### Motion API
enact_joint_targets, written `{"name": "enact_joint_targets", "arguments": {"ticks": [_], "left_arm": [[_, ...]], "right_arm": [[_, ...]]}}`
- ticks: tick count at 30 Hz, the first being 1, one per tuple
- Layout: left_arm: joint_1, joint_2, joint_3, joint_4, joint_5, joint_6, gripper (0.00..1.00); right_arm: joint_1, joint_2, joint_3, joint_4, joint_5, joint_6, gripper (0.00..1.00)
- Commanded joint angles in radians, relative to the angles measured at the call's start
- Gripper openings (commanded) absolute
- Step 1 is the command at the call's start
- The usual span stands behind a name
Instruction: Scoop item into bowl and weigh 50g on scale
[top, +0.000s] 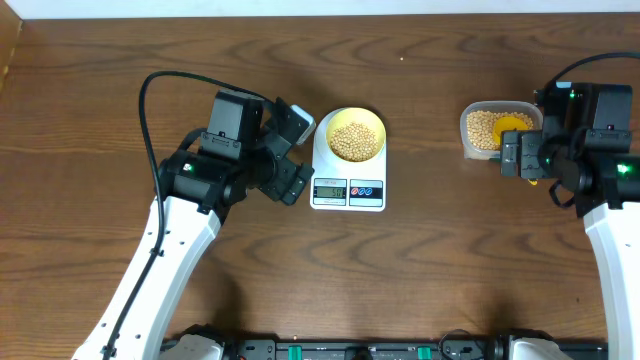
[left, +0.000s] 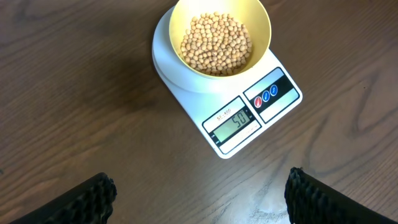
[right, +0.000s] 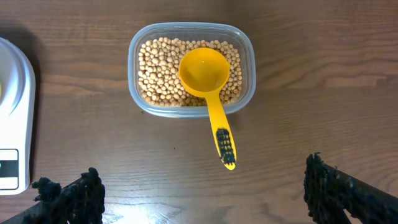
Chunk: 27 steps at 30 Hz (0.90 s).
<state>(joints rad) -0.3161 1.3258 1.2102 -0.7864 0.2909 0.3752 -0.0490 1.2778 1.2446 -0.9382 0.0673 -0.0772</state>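
Round beans (left: 216, 43) fill smooth bowl (left: 258, 17); left gripper (left: 199, 190), right gripper (right: 200, 180) gape, apparently empty.

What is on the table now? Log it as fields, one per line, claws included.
bowl: on the scale, holds beans
display: appears to read 50
tub: right of the scale, more beans inside
scoop: empty, head resting on the tub's beans, handle out over the rim
left claw: open, empty, near the scale
right claw: open, empty, near the tub
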Motion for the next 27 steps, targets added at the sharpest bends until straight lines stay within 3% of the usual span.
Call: {"name": "enact_joint_targets", "arguments": {"ticks": [1,18,19,20,23,27], "left_arm": [[0.000,-0.006,-0.014,-0.003,0.015,0.017,0.89],[0.000,-0.008,-0.014,-0.003,0.015,0.017,0.89],[0.000,-0.010,-0.014,-0.010,0.016,0.016,0.77],[0.000,-0.014,-0.014,-0.015,0.016,0.016,0.77],[0.000,-0.033,-0.014,-0.021,0.015,0.016,1.00],[0.000,-0.058,-0.014,-0.021,0.015,0.016,1.00]], "right_arm": [[0.002,0.002,0.017,-0.001,0.002,-0.006,0.99],[0.002,0.002,0.016,-0.001,0.002,-0.006,0.99],[0.002,0.002,0.017,-0.001,0.002,-0.006,0.99],[0.002,0.002,0.016,-0.001,0.002,-0.006,0.99],[0.002,0.002,0.017,-0.001,0.002,-0.006,0.99],[0.002,0.002,0.016,-0.001,0.002,-0.006,0.99]]}}
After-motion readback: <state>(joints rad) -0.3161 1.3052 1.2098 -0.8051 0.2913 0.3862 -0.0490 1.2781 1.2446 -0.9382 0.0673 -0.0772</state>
